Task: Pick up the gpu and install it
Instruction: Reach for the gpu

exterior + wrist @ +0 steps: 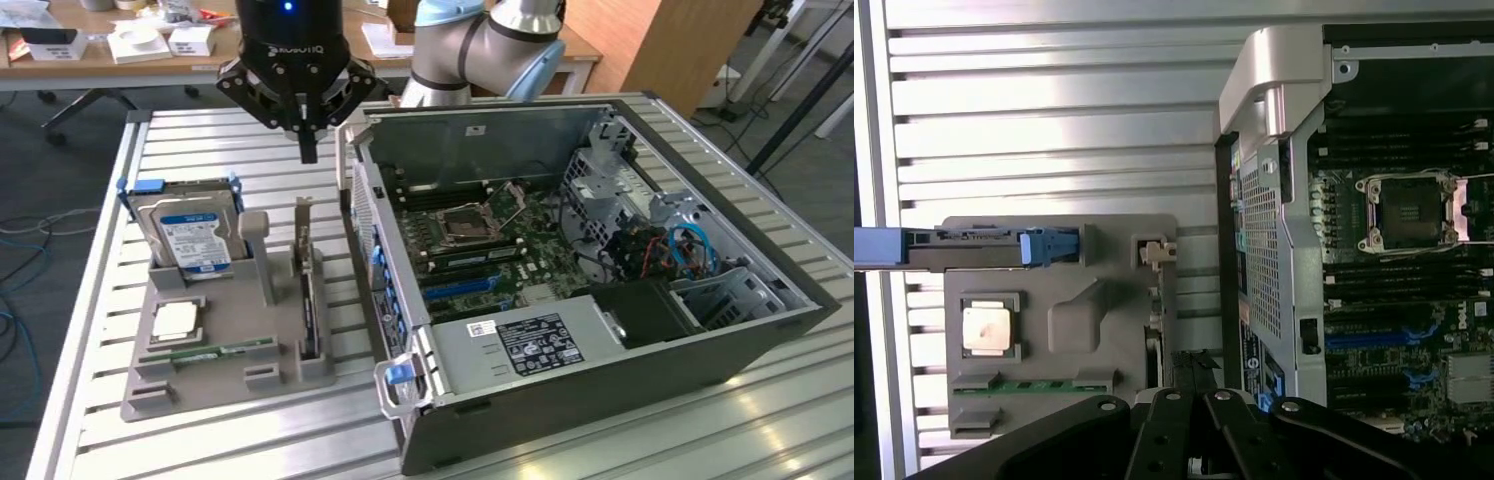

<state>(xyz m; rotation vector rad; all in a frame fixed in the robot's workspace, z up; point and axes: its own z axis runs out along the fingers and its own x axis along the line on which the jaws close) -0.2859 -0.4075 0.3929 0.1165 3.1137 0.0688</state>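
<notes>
A black robot gripper point(308, 148) hangs above a table point(200, 140) of ribbed, silvery aluminium slats. Its two fingers are pressed together into one narrow point, and it holds nothing. The pale blue and grey arm behind it is cut off by the picture's upper edge.

Below the gripper sits a matte grey moulded holder point(214, 385) with blocky slots and posts. The gpu point(310, 300) stands on its long edge in a slot on the side of the holder nearest the computer case point(641, 350), with clear air between it and the fingers. It shows as a thin dark strip with a brownish board and a dull metal bracket at its far end. Seen edge-on, its flat faces are hard to make out.

Also in the holder are a boxy silver hard drive point(191, 235) with a blue and white label, propped upright; a square metallic processor chip point(174, 322), lying flat; and a narrow green memory stick point(214, 350).

On the exterior view's right, the dark metal case lies open, showing a green motherboard point(467, 240) with an empty socket and blue slots. In the wrist view, the gripper's black linkage hides the near end of the card and part of the holder.
</notes>
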